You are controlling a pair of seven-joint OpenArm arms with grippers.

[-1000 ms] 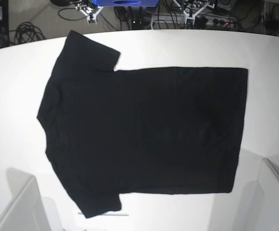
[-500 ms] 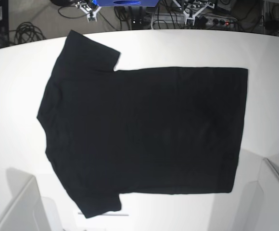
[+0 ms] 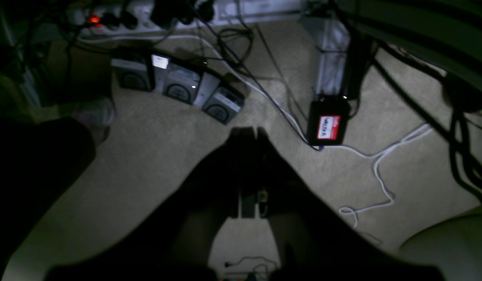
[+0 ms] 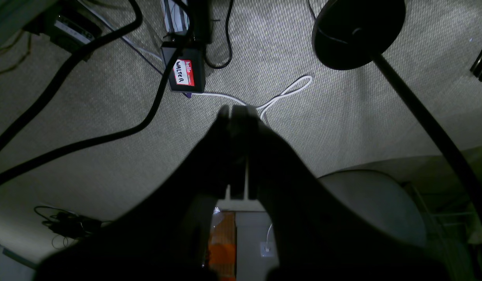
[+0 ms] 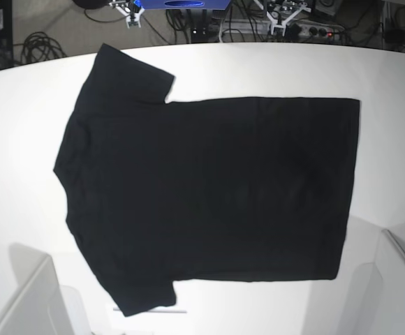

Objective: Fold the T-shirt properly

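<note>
base view: the black t-shirt [image 5: 209, 195] lies spread flat on the white table [image 5: 21, 132], plain side up, no print showing. its collar end points to the view's left and its straight hem runs down the view's right. one short sleeve reaches toward the far edge of the table, the other toward the near edge. beyond the far edge there are cables [image 5: 38, 49] on the floor and a power strip [image 5: 314, 30]. neither arm reaches over the cloth here.

left wrist view: the picture is dim. the left gripper [image 3: 247, 134] hangs above a beige carpet [image 3: 155, 148], away from the shirt, with its jaws pressed together and nothing between them. ahead of it on the floor sit three grey power adapters [image 3: 178, 84] in a row, a small black box with a red name tag [image 3: 327, 124], a thin white cable [image 3: 381, 171] and a power strip with a glowing red switch [image 3: 93, 19].

right wrist view: the right gripper [image 4: 235, 111] also hangs over carpet [image 4: 342, 109], jaws clenched shut and empty. ahead of it lies a black box with a red "hello" name tag [image 4: 185, 73], a thick black cable [image 4: 108, 136] sweeping across the floor, a looped white cable [image 4: 287, 91], and a round black stand base [image 4: 358, 31] with its pole running off to the right. the t-shirt is not seen in this view.
</note>
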